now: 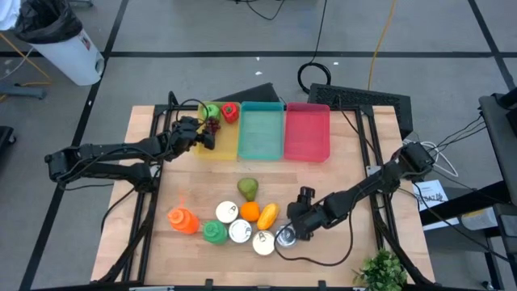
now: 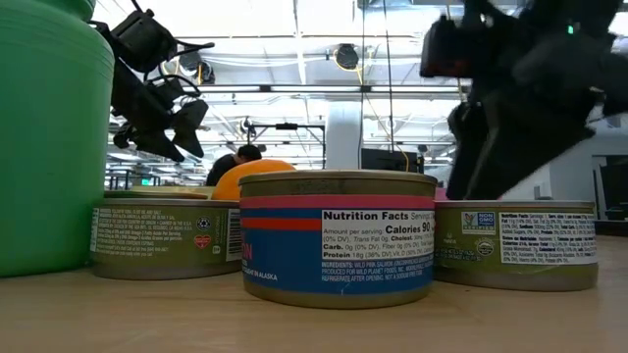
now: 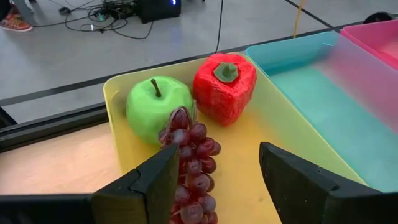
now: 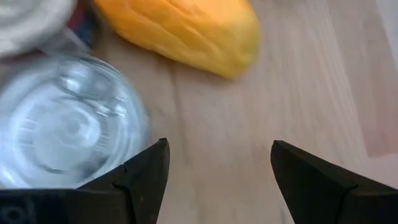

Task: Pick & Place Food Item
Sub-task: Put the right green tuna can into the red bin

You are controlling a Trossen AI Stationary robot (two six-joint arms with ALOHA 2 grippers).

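We see two slim black jointed arms, left arm and right arm, with cables trailing alongside.

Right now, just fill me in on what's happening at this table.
Two robot arms are sorting play food into bins. The left gripper hangs open over the yellow bin, where a green apple, a red pepper and grapes already lie. The right gripper, open and empty, is low over the table beside a tin can and a yellow fruit. The teal bin and pink bin hold nothing.
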